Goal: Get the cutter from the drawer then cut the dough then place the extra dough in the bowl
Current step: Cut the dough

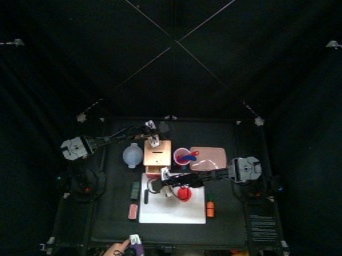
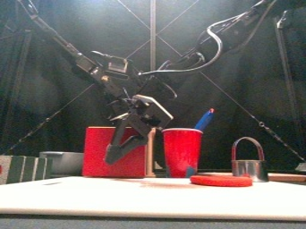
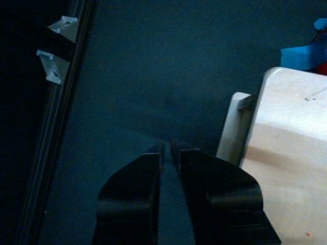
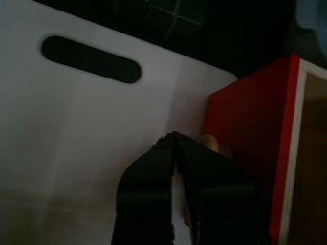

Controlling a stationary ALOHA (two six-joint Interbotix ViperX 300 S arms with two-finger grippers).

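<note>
1. The bowl (image 1: 131, 153) sits at 9 o'clock of the box (image 1: 158, 158). The roll (image 2: 17, 168) lies off the board's (image 1: 174, 214) 9 o'clock edge. Neither blocks anything right now.
2. The left claw (image 3: 169, 148) hangs at the box's 12 o'clock over bare table, jaws part open on nothing. If it heads for the board it has to clear the box, and a low pass would probably shove the box forward.
3. The right claw (image 4: 175, 139) is at the box's 6 o'clock, low over the board, tips pressed together just beside the red drawer front (image 4: 250, 144). There's a pale speck at the tips, and it's hard to say if it's pinching anything. The drawer looks pulled partly out. If the tips are snagged, pulling away could drag the whole box.
4. The cup (image 2: 182, 150) with the blue knife (image 2: 205, 119) stands at the box's 3 o'clock. A careless sideways swing from the drawer could tip it.
5. The dough (image 2: 221, 180) lies flat on the board and looks uncut. The cutter (image 2: 249, 163) is already out, upright at the dough's 3 o'clock. The likely trouble is its thin wire handle, since a sloppy pinch lets it slip or tilt. An off-centre press would leave a lopsided ring that tears on the way to the bowl.
</note>
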